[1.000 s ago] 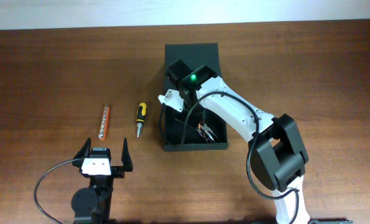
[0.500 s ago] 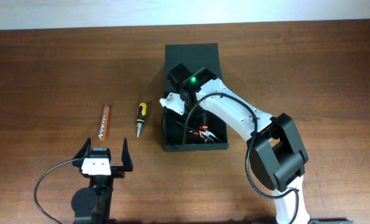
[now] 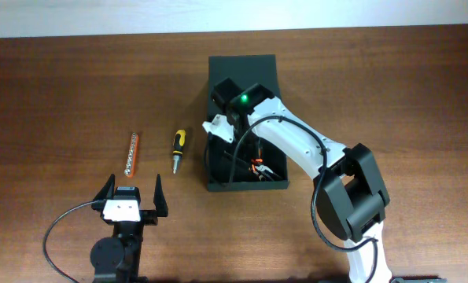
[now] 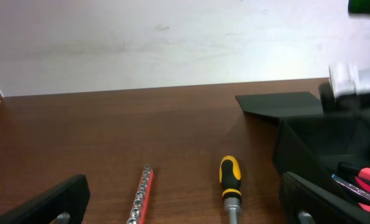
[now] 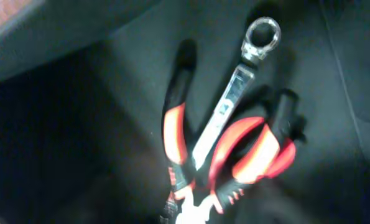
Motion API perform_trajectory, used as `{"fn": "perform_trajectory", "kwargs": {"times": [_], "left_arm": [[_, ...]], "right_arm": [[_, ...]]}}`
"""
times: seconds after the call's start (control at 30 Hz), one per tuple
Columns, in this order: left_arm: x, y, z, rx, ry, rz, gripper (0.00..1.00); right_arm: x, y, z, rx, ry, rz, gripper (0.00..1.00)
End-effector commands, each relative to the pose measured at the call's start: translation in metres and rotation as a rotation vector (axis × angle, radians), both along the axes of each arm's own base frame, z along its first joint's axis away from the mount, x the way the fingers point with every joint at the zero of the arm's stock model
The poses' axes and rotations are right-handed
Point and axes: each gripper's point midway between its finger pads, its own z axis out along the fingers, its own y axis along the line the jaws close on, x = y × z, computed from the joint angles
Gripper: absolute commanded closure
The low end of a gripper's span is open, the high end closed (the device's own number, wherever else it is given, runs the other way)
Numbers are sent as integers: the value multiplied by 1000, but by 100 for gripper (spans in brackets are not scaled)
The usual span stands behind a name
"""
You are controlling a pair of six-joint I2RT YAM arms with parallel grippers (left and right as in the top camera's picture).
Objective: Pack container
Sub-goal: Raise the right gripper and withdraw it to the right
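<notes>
The container (image 3: 218,185) is a dark box standing with its flap lid (image 3: 241,71) folded back toward the far side. Red-handled pliers (image 3: 255,167) lie inside it, and in the right wrist view the pliers (image 5: 259,152) rest across a silver wrench (image 5: 234,106) on the box floor (image 5: 79,124). My right gripper (image 3: 235,148) reaches down into the box, open, with no finger closed on the pliers. Near the front left, my left gripper (image 3: 132,191) stands open and empty, well short of the box (image 4: 296,146).
A yellow-and-black screwdriver (image 3: 178,145) lies on the wooden table just left of the box. A red socket rail (image 3: 132,152) lies further left. Both show ahead of the left fingers, the screwdriver (image 4: 229,183) and the rail (image 4: 141,193).
The right gripper has opened, and the pliers still lie in about the same place inside the box. The left arm has not moved.
</notes>
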Motion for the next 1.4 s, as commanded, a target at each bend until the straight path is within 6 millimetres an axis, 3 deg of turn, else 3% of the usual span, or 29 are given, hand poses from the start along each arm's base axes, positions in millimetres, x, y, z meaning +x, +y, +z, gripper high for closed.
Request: {"fn": "perform_trajectory", "kwargs": {"times": [0.0, 0.13, 0.33, 0.4, 0.57, 0.67, 0.77, 0.9, 1.1, 1.23, 1.37], "left_arm": [[0, 2, -2, -9, 2, 12, 1], [0, 2, -2, -9, 2, 12, 1], [0, 2, -2, -9, 2, 12, 1], [0, 2, -2, -9, 2, 12, 1], [0, 2, -2, -9, 2, 12, 1], [0, 2, -2, -9, 2, 12, 1], [0, 2, -2, -9, 2, 12, 1], [0, 2, -2, -9, 2, 12, 1], [0, 2, -2, -9, 2, 12, 1], [0, 2, -2, -9, 2, 12, 1], [0, 2, -2, -9, 2, 12, 1]], "right_arm": [[26, 12, 41, 47, -105, -66, 1], [61, -3, 86, 44, -236, -245, 1], [98, -56, 156, 88, -345, -500, 1], [107, -85, 175, 99, -367, -597, 1], [119, -185, 209, 44, -433, -898, 1], [111, -242, 213, 8, -408, -1061, 1], [100, -318, 206, -17, -355, -1283, 1], [88, -376, 204, -31, -345, -1459, 1], [65, -437, 193, -75, -310, -1609, 1], [53, -456, 182, -102, -271, -1658, 1], [53, -467, 156, -126, -225, -1681, 1]]}}
